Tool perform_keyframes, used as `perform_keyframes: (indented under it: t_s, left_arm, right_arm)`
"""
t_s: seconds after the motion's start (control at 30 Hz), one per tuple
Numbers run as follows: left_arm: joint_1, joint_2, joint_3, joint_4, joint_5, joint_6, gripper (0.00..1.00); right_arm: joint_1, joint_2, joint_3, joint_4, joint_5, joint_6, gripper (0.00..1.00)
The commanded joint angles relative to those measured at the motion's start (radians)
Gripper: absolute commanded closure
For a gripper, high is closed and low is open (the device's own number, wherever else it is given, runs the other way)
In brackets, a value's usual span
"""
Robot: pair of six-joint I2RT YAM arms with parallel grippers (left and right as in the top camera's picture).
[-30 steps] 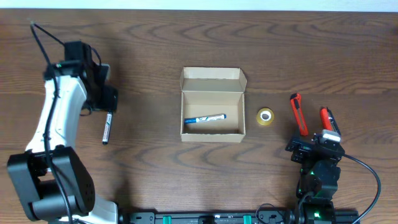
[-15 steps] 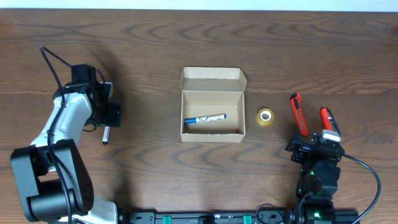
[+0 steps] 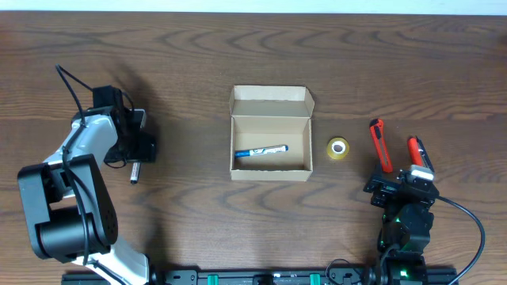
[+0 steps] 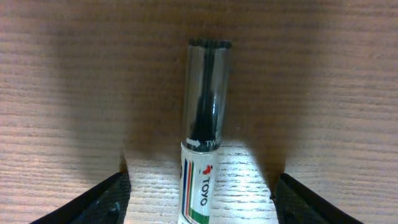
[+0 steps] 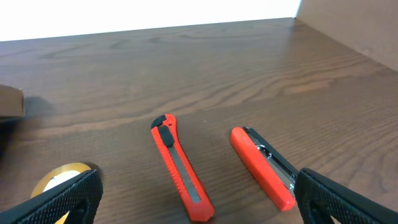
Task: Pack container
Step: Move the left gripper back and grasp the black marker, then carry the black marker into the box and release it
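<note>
The tan cardboard container (image 3: pixel 270 134) stands open at the table's middle, its flap lid folded back, with a blue pen (image 3: pixel 261 150) lying inside. A white marker with a black cap (image 3: pixel 135 169) (image 4: pixel 205 130) lies on the table at the left. My left gripper (image 3: pixel 136 149) (image 4: pixel 200 199) is open and low over it, one finger on each side of the marker without touching it. My right gripper (image 3: pixel 402 180) (image 5: pixel 196 199) is open and empty near the front right.
A yellow tape roll (image 3: pixel 338 148) (image 5: pixel 62 177) lies right of the container. A red utility knife (image 3: pixel 380 145) (image 5: pixel 181 168) and another red utility knife lie in front of the right gripper.
My left gripper has come down and forward over the marker, now straddling it. The right arm and the other objects have not moved.
</note>
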Motion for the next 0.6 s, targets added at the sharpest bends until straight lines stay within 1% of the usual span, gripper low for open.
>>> perform_keyframes:
  t_s: [0.0,0.03,0.2,0.23,0.27,0.3,0.33,0.47,0.57]
  left_arm:
    - [0.000,0.049,-0.009,-0.006,0.038,-0.005,0.31]
    - [0.000,0.048,-0.008,-0.006,0.038,-0.005,0.38]
    - [0.000,0.048,-0.008,-0.010,0.062,-0.005,0.62]
    - [0.000,0.048,-0.008,-0.010,0.079,-0.005,0.69]
    - [0.000,0.048,-0.008,-0.011,0.094,-0.006,0.82]
    - [0.000,0.047,-0.008,-0.012,0.098,-0.017,0.89]
    - [0.000,0.047,-0.007,-0.018,0.098,-0.038,0.94]
    - [0.000,0.041,0.002,-0.039,0.139,-0.110,0.94]
    - [-0.001,0.018,0.021,-0.060,0.256,-0.116,0.94]
  right_arm:
    - [-0.009,0.000,0.005,-0.010,-0.003,0.014,0.01]
    - [-0.009,0.000,0.005,-0.010,-0.003,0.014,0.01]
    - [-0.009,0.000,0.005,-0.012,-0.003,0.014,0.01]
    - [-0.010,0.000,0.005,-0.011,-0.003,0.014,0.01]
    - [-0.010,0.000,0.005,-0.010,-0.002,0.013,0.01]
    - [-0.010,0.000,0.005,-0.010,-0.003,0.013,0.01]
    - [-0.010,0.000,0.005,-0.010,-0.003,0.014,0.01]
    - [-0.010,0.000,0.005,-0.011,-0.003,0.013,0.01]
    - [-0.010,0.000,0.005,-0.011,-0.002,0.013,0.01]
